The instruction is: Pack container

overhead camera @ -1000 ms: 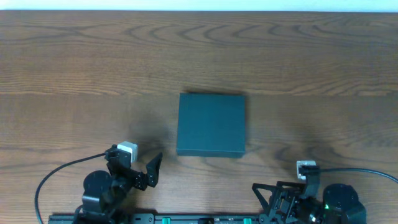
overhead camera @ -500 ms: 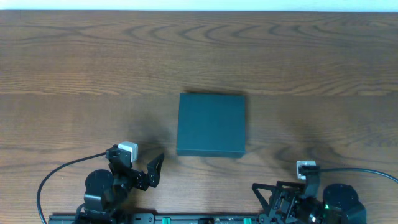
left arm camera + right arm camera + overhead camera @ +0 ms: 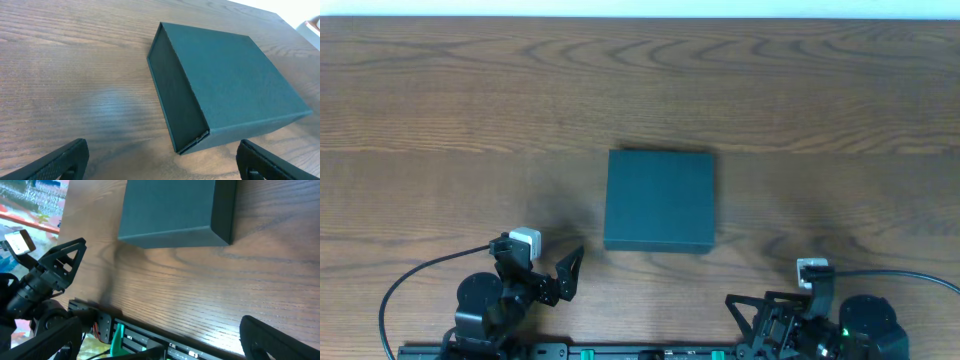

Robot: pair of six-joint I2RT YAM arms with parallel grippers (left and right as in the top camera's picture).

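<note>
Nearest, the left gripper (image 3: 160, 152) and right gripper (image 3: 160, 330) are hovering, fingers spread wide — holding nothing. Beyond, the dark teal matte rectangular cardboard box (image 3: 660, 198) is lying closed mid-table, sides squared to the brown wooden table (image 3: 440, 100) — near-square, long axis unclear.

My left fingers (image 3: 55, 161) show only as dark tips at the bottom edge; the container (image 3: 170, 210) runs off my right wrist view's top.
</note>
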